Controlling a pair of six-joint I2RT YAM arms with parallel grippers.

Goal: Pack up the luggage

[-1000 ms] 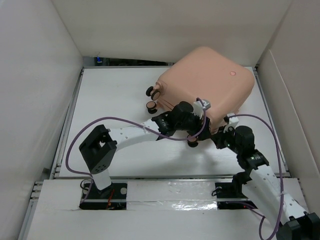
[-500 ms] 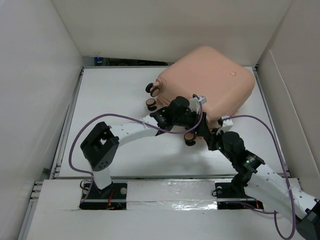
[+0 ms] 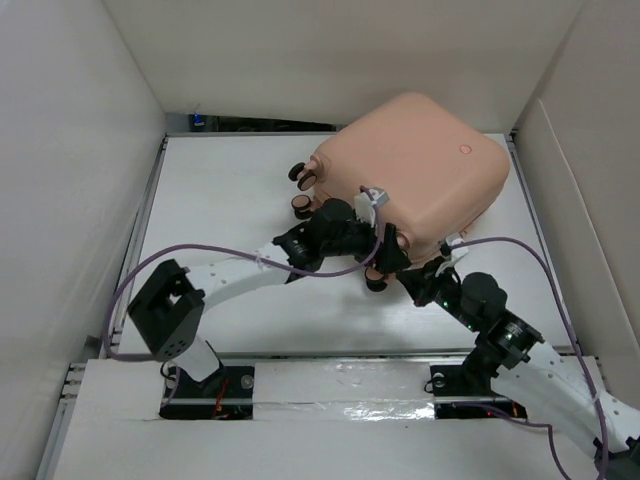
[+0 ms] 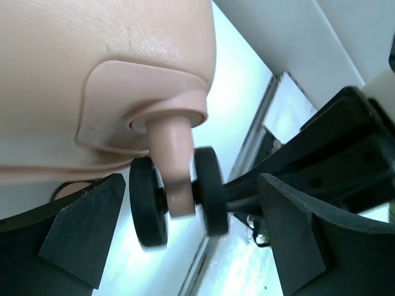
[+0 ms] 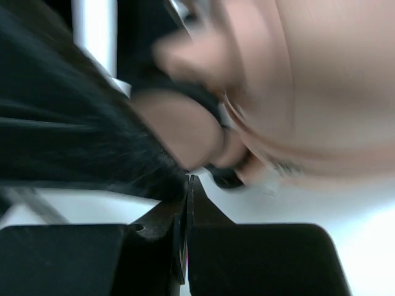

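The luggage, a closed peach-pink hard-shell suitcase, lies flat at the back right of the table. My left gripper is at its near edge and open. In the left wrist view its two dark fingers stand either side of a black double wheel on a pink stem under the shell, with gaps on both sides. My right gripper is shut and empty just right of that corner. In the right wrist view its tips point at a blurred pink-and-black wheel.
Two more suitcase wheels stick out on its left side. White walls box in the table on the left, back and right. Purple cables loop over both arms. A metal rail runs along the near edge.
My left arm has swung its elbow left and pushed its gripper in around the near wheel. My right gripper has moved left and nearer to that corner. The suitcase has turned slightly.
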